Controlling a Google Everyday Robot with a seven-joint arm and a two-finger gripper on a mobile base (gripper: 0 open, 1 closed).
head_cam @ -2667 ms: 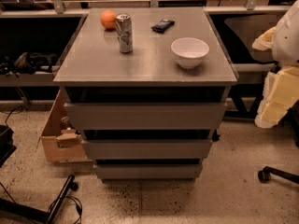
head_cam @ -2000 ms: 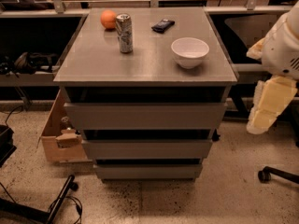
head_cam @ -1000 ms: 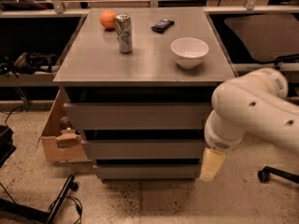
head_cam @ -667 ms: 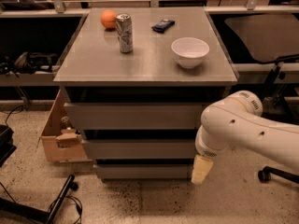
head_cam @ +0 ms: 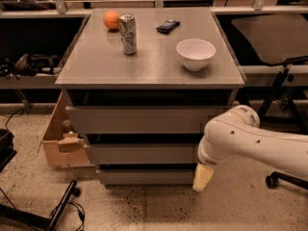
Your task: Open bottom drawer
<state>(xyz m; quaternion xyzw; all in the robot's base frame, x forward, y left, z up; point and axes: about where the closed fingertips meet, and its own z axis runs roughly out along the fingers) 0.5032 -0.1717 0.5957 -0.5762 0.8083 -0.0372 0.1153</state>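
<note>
1. Approach step, by the look of it: gripper (head_cam: 202, 177) low at the right end of the bottom drawer (head_cam: 144, 177), just beside its front. Open or closed: impossible to tell.
2. Bottom drawer apparently shut, lowest of three in the grey cabinet (head_cam: 154, 66), under the middle drawer (head_cam: 142, 153).
3. Next, probably: catch the front's upper edge, then pull straight outward.

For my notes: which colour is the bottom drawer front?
Grey: the bottom drawer shows in the camera view, gripper at its right end.
</note>
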